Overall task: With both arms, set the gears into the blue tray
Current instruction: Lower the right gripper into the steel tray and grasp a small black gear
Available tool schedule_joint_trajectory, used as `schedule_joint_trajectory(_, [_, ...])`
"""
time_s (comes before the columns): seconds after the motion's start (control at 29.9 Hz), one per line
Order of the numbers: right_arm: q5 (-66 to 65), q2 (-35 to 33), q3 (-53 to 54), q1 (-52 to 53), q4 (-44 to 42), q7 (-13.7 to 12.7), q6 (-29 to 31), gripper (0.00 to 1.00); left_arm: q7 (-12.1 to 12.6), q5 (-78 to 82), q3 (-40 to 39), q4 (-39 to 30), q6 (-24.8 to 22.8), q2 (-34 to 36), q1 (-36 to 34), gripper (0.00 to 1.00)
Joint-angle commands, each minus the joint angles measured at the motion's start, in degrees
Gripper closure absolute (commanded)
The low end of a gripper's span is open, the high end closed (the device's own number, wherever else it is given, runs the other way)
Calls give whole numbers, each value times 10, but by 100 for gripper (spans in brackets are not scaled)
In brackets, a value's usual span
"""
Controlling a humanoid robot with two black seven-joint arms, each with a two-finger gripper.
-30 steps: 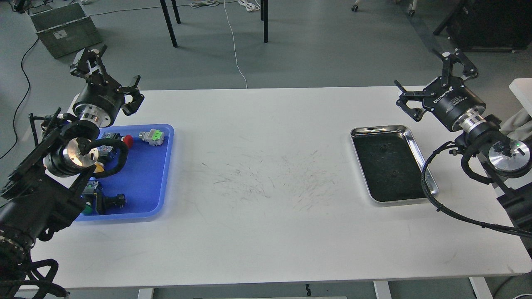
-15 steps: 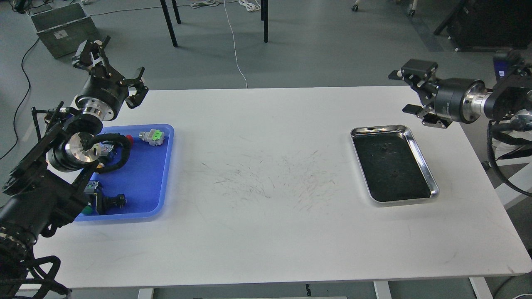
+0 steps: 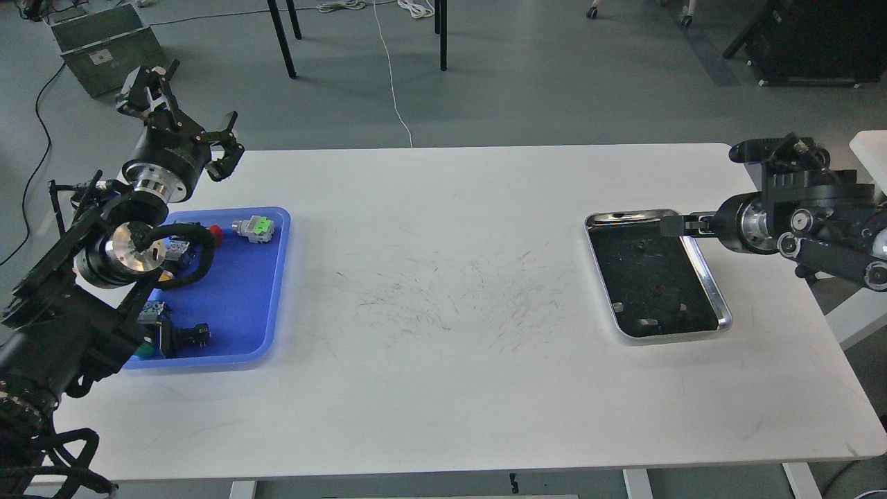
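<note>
The blue tray [image 3: 242,291] lies at the table's left end with push-button switches in it. Above its far left corner my left gripper [image 3: 186,112] is raised, its fingers spread open and holding nothing. At the right end, a shiny steel tray [image 3: 721,312] with a dark inside holds the gears. One tiny black gear [image 3: 642,244] shows near its far end; the dark floor makes any other hard to pick out. My right gripper [image 3: 675,225] points left, low over the steel tray's far right rim. It is seen edge-on, so its fingers cannot be told apart.
A green-capped switch [image 3: 254,227], a red-capped one [image 3: 213,234] and a black one [image 3: 188,335] lie in the blue tray. The white table [image 3: 443,277] has scuff marks in its middle. Chair legs and a grey crate [image 3: 104,45] stand on the floor behind.
My right arm has swung down and turned, bringing its gripper from above the table's far right corner to low over the steel tray's rim. The left gripper has barely shifted.
</note>
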Motion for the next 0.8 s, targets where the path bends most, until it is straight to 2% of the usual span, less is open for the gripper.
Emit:
schedule_joint_trajectory(0.0, [-1, 41, -1, -21, -40, 1, -9, 4, 0, 0, -1, 0, 0, 1, 0, 2])
schedule_joint_trajectory(0.2, [1, 109, -36, -34, -101, 1, -38, 6, 0, 0, -1, 0, 0, 0, 0, 2])
schedule_joint_trajectory(0.4, [1, 133, -37, -59, -143, 1, -39, 8, 1, 0, -1, 0, 1, 1, 0, 2])
schedule_joint_trajectory(0.77, [1, 142, -37, -74, -158, 1, -46, 15, 0, 0, -1, 0, 1, 2, 0, 2])
